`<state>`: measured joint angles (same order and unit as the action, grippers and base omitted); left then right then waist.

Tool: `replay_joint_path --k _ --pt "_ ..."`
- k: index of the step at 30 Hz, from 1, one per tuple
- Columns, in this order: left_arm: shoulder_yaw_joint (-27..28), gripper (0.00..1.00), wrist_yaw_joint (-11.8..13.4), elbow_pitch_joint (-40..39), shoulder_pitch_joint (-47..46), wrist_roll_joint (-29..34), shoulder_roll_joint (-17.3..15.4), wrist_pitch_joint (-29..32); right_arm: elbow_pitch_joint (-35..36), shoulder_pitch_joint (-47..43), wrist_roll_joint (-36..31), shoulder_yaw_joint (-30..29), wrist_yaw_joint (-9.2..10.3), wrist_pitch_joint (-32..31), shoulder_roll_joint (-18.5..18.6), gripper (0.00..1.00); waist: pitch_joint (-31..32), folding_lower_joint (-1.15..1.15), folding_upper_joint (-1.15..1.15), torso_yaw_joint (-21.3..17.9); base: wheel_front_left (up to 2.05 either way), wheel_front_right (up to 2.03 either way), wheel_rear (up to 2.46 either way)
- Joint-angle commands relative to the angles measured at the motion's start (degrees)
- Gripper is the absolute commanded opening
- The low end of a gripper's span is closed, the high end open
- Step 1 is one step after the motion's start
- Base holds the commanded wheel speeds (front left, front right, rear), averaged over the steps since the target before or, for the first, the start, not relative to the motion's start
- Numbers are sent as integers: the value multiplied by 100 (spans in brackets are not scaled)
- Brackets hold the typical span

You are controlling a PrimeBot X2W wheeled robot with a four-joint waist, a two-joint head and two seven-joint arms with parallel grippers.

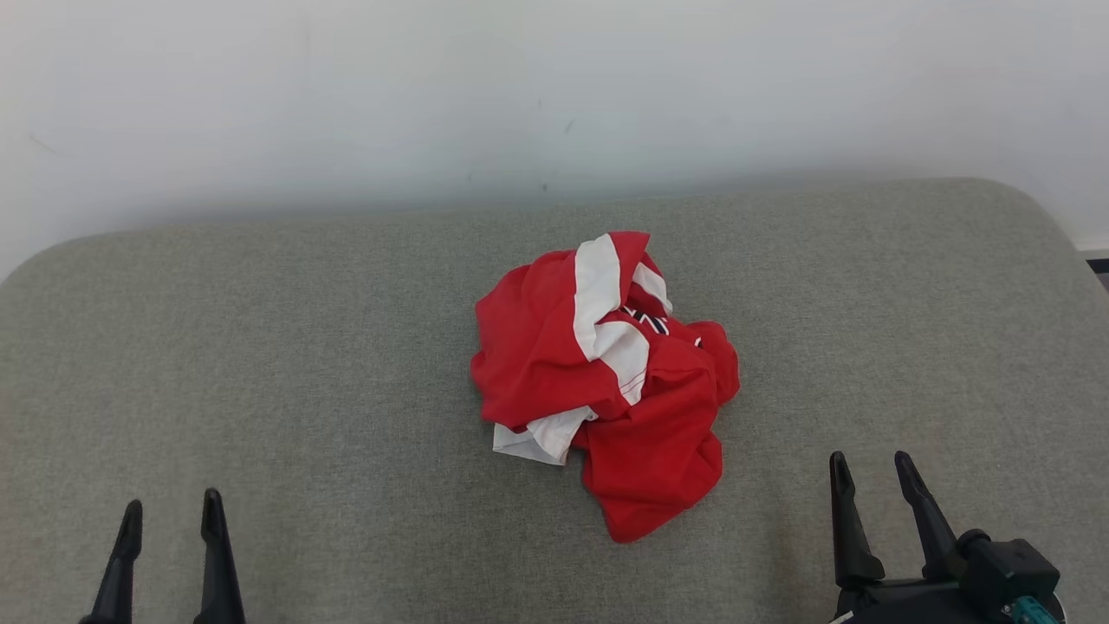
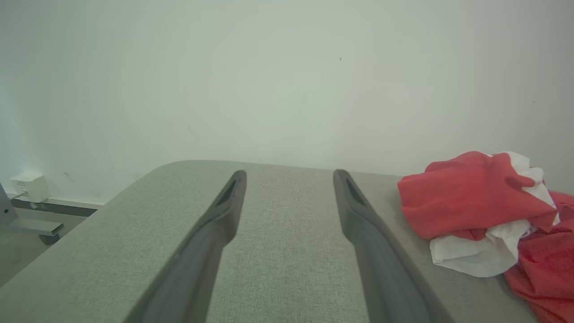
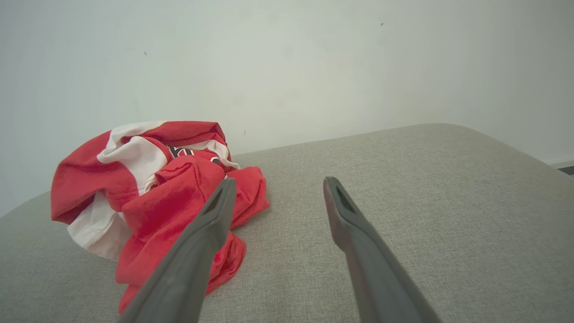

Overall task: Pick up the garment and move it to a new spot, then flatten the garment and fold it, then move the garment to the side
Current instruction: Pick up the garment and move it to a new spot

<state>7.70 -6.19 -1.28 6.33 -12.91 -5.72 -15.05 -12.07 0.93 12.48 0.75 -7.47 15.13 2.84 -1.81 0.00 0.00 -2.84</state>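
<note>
The garment (image 1: 598, 381) is red with white panels and lies crumpled in a heap near the middle of the grey padded surface (image 1: 303, 364). My left gripper (image 1: 171, 511) stands open at the lower left, well clear of the heap, with nothing between its fingers. At the lower right my right gripper (image 1: 871, 464) is open too, a short way right of the heap's near end. The garment (image 2: 484, 211) shows at the right of the left wrist view, beyond the open left gripper (image 2: 289, 176). In the right wrist view the garment (image 3: 157, 188) lies left of the open right gripper (image 3: 278, 181).
A pale wall (image 1: 554, 95) rises right behind the padded surface, whose far corners are rounded. A white box (image 2: 29, 187) sits on the floor by the wall off the surface's left end. Bare fabric stretches on both sides of the heap.
</note>
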Motion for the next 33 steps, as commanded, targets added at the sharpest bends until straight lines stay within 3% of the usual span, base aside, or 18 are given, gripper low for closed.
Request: replay_joint_path --k 1,11,18,25,33 --pt "9 100 -34 7 -118 39 29 -19 -11 -16 -51 13 -5 4 8 100 5 0 0 -26 0 0 0" --pt "-604 100 -135 109 -1188 79 -152 -19 -36 75 71 75 -5 4 7 100 -137 0 0 -321 0 0 0" --pt "-1609 100 -124 726 -2174 -217 -526 156 -96 211 289 123 -5 4 7 100 -413 0 0 -773 0 0 0" --pt "-2291 100 -126 1261 -2577 -516 -822 530 -131 272 441 119 -5 4 8 100 -628 0 0 -1108 0 0 0" --pt "-2645 100 -126 1666 -2723 -744 -999 784 -120 343 514 90 -5 4 7 100 -759 0 0 -1344 0 0 0"
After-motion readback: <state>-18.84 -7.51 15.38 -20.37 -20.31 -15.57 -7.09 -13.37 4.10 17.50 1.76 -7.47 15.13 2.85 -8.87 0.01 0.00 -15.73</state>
